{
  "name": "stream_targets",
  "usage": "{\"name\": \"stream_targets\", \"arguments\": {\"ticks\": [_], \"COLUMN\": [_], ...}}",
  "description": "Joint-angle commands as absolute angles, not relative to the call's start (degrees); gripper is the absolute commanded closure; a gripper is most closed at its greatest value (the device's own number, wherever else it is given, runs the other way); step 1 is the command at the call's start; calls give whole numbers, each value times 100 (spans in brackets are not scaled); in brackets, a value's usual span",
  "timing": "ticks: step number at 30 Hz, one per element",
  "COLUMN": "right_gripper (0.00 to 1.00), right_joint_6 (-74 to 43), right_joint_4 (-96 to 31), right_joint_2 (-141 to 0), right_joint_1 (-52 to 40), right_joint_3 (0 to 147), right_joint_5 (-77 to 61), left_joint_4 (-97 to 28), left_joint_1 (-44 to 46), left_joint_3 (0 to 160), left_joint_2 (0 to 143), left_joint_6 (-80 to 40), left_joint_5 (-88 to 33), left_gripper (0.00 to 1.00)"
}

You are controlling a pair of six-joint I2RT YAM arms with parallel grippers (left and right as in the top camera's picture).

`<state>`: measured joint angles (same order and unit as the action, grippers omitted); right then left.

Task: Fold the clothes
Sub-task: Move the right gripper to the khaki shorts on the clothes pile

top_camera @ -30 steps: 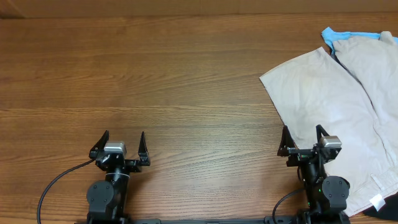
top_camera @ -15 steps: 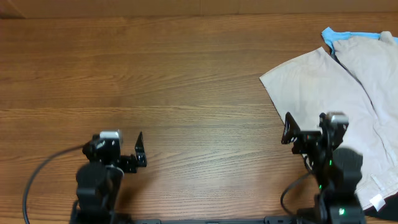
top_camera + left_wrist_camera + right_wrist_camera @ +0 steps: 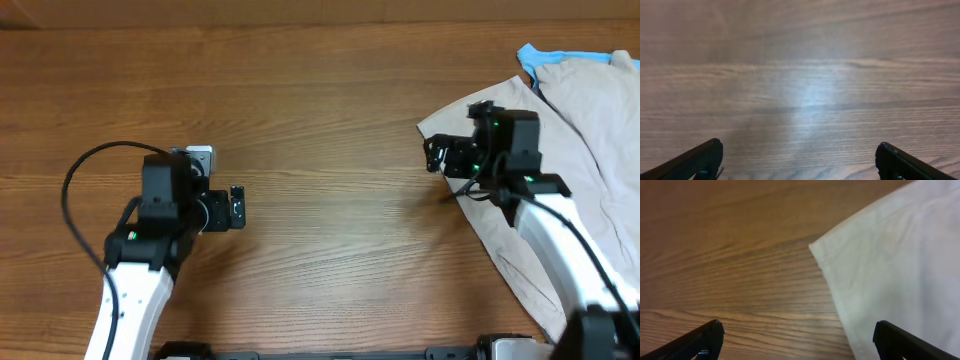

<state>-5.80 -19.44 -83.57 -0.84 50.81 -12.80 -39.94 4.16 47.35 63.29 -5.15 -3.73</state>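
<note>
While wide open and empty, right hand over corner of pale beige cotton shorts, left hand over brown wooden tabletop.

No legible text, labels, numbers, signs

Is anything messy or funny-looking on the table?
Only the shorts: they lie crooked and rumpled on the right of the table, running out of the overhead view, with something blue peeking out behind them. Nothing looks spilled or broken.
</note>
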Motion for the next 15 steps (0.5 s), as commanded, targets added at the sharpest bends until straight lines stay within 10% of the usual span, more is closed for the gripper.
{"name": "stream_targets", "arguments": {"ticks": [1, 15], "right_gripper": [7, 21], "right_joint_6": [-399, 449], "right_joint_4": [-1643, -1181], "right_joint_2": [-8847, -10324], "right_joint_1": [-95, -530], "right_joint_3": [5216, 5214], "right_joint_5": [-1135, 287], "left_joint_4": [-4014, -3789], "left_joint_1": [451, 454], "left_joint_3": [4864, 4864], "left_joint_2": [6718, 6969], "left_joint_6": [-934, -947], "left_joint_5": [-475, -613], "left_gripper": [0, 0]}}
